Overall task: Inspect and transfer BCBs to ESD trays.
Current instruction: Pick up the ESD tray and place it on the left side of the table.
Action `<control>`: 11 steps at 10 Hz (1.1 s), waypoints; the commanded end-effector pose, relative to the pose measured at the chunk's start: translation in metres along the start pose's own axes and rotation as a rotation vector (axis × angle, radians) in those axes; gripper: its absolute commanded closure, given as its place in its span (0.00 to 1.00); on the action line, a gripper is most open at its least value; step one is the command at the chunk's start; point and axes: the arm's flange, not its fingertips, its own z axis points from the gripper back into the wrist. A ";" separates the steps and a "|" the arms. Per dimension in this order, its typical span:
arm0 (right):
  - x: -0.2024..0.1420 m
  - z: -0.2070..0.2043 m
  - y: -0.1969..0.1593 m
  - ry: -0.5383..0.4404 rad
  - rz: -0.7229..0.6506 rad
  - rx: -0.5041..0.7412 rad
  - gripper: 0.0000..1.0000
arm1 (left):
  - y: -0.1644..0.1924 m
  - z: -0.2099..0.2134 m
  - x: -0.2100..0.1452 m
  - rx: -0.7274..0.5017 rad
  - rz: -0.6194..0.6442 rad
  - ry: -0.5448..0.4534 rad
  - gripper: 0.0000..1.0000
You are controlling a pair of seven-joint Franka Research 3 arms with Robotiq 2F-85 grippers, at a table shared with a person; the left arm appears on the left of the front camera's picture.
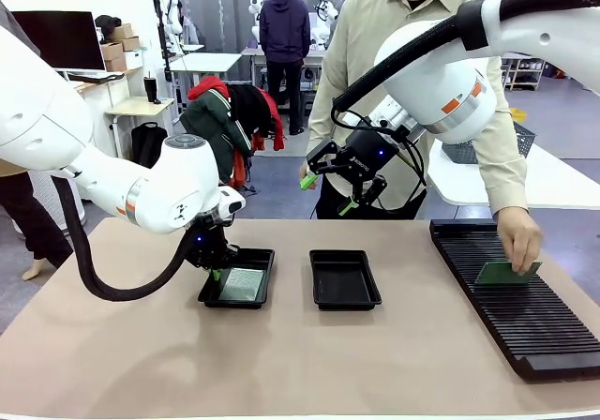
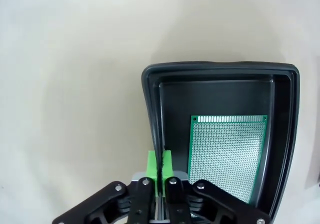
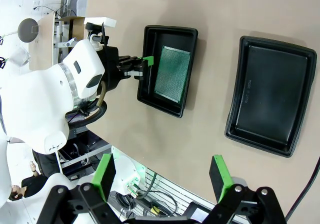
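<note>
BCB [image 1: 242, 285] is lying flat on the floor of the left ESD tray [image 1: 267, 275]. Its long axis is running from 6 to 12 o'clock, along the tray's own length. In the left wrist view its strip of edge contacts is pointing to 12 o'clock. At the tray's 9 o'clock rim the left gripper [image 2: 160, 156] is standing with its green pads pressed together; whether they are pinching the rim cannot be told. At 3 o'clock of this tray, apart from it, a second ESD tray [image 1: 345, 279] is showing its black floor. Farther toward 3 o'clock a black ribbed rack [image 1: 525, 317] is lying lengthwise, and a person's hand [image 1: 518, 237] is holding a second BCB [image 1: 506, 273] low over its slats. Beyond the trays, at 12 o'clock, the right gripper [image 1: 328, 193] is hanging in the air, fingers spread wide and gripping nothing.
</note>
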 end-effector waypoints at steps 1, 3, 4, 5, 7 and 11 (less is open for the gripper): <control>0.002 -0.001 0.002 -0.015 -0.017 -0.027 0.00 | -0.004 -0.002 -0.004 0.005 0.028 -0.014 0.99; 0.002 -0.001 0.002 -0.015 -0.017 -0.027 0.00 | -0.004 -0.001 -0.004 0.002 0.032 -0.010 1.00; 0.002 -0.001 0.002 -0.015 -0.017 -0.027 0.00 | -0.003 -0.001 -0.005 0.002 0.038 -0.008 1.00; 0.002 -0.001 0.002 -0.015 -0.017 -0.027 0.00 | -0.002 -0.001 -0.005 0.000 0.037 -0.006 1.00; 0.002 -0.001 0.002 -0.015 -0.017 -0.027 0.00 | 0.000 0.000 0.000 -0.001 0.003 0.000 1.00; 0.002 -0.001 0.002 -0.015 -0.017 -0.027 0.00 | 0.010 0.010 0.002 -0.042 0.024 0.004 0.97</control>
